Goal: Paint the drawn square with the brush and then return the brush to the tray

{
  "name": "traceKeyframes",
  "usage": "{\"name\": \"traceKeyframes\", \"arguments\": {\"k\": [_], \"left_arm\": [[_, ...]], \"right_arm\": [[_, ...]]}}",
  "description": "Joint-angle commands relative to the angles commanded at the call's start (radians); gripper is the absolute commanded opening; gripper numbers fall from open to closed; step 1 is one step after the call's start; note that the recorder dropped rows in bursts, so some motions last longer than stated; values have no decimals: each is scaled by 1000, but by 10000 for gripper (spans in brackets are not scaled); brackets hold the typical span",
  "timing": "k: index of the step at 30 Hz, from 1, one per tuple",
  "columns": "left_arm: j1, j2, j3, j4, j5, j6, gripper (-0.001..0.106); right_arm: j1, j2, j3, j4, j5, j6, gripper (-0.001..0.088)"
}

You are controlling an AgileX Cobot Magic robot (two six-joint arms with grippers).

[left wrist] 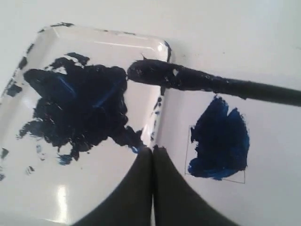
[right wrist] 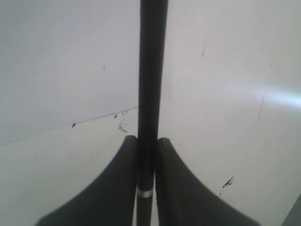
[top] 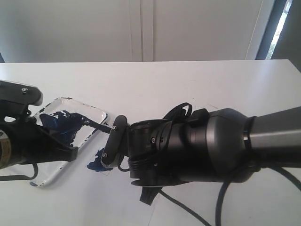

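So, the right gripper (right wrist: 146,140) is clamped tight on the brush (left wrist: 202,82), with the silver band sitting between its fingers. The brush's clotted blue tip is over the rim of the tray (left wrist: 94,188), on the side facing the drawn square (left wrist: 218,146). That square is mostly smeared dark blue and lies just beside the tray. The left gripper (left wrist: 152,155) has its fingers pressed together. I can't tell if they're pinching the tray's rim.

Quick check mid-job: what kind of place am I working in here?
Probably an indoor lab or office workbench: a plain white table, pale wall panels behind it, and a window strip at the far right.
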Motion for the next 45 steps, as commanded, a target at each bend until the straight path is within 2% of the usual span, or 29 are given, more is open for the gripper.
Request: {"name": "traceKeyframes", "arguments": {"k": [6, 11, 17, 23, 27, 32, 45], "left_arm": [[0, -165, 64, -27, 47, 2, 0], [0, -287, 116, -101, 212, -58, 0], [0, -353, 131, -96, 232, -70, 0], [0, -427, 131, -69, 322, -72, 0], [0, -480, 131, -67, 322, -72, 0], [0, -519, 131, -61, 321, -72, 0], [0, -526, 131, -63, 270, -70, 0]], "right_arm": [[0, 0, 0, 0, -115, 1, 0], [0, 11, -2, 4, -248, 4, 0], [0, 73, -2, 6, -263, 19, 0], [0, 128, -2, 4, -312, 104, 0], [0, 145, -2, 4, -365, 119, 0], [0, 145, -2, 4, -368, 134, 0], [0, 145, -5, 6, -370, 230, 3]]}}
